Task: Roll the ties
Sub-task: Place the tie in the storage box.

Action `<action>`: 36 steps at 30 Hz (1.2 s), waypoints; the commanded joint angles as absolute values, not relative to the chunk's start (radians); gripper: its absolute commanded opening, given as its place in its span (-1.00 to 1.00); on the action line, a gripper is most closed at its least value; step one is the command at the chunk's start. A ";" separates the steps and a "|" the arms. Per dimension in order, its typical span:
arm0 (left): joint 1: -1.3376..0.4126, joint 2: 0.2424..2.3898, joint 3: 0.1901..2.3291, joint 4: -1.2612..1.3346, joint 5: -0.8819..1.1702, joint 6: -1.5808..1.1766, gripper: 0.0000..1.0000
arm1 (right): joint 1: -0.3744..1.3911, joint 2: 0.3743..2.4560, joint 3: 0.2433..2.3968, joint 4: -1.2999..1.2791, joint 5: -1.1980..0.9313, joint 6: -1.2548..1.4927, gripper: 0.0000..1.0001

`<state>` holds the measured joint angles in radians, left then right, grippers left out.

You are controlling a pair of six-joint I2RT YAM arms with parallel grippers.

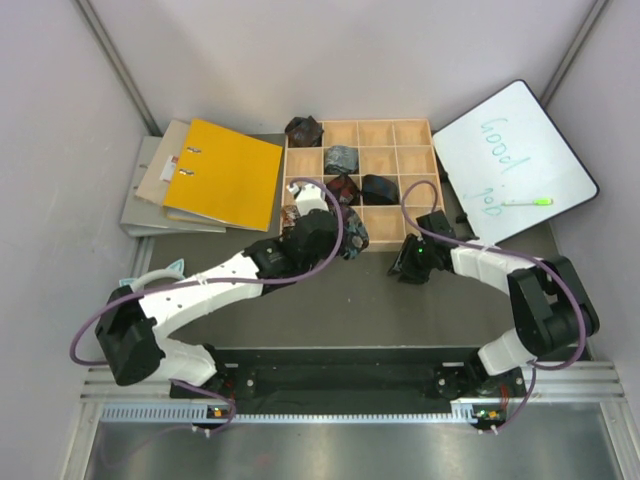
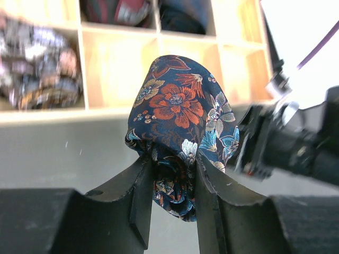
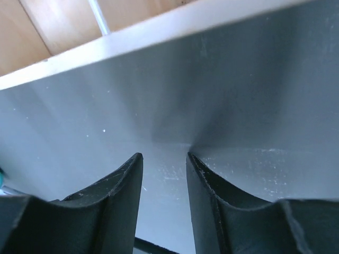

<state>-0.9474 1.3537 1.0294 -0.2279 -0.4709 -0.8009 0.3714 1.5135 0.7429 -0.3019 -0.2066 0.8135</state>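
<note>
Left gripper (image 2: 174,196): jaws clamped on the lower part of a rolled navy floral tie (image 2: 180,106), which is pinched on both flanks. The bundle is stood along the fingers, its rounded upper end projecting past the tips and its long axis pointed toward the wooden compartment tray (image 1: 410,135). It is held just short of the tray's near rail. Bare cells of the near row are seen directly ahead of it, so the coming move is judged to be a short forward carry and a release by this arm alone. Cells further left and back are occupied by a brown-patterned bundle (image 2: 39,63), a maroon bundle (image 2: 119,10) and a black bundle (image 2: 183,16). Right gripper (image 3: 164,164): jaws apart, nothing held, lowered close over the grey table (image 3: 238,106), just beside the tie on its right.
</note>
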 commanded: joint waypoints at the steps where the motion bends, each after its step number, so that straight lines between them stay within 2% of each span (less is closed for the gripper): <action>1: -0.907 1.417 1.141 -0.204 -0.485 -0.723 -1.00 | 0.376 1.457 0.684 -0.226 -0.181 0.824 -0.21; 13: -0.733 1.643 1.258 -0.118 -0.334 -0.730 -1.00 | 0.377 1.404 0.551 -0.147 -0.198 0.841 -0.22; 27: -0.611 1.701 1.411 -0.150 -0.307 -0.680 -1.00 | 0.382 1.446 0.460 -0.026 -0.213 0.833 -0.24; 36: -0.479 1.831 1.565 -0.127 -0.247 -0.650 -1.00 | 0.474 1.468 0.411 0.127 -0.161 0.764 -0.28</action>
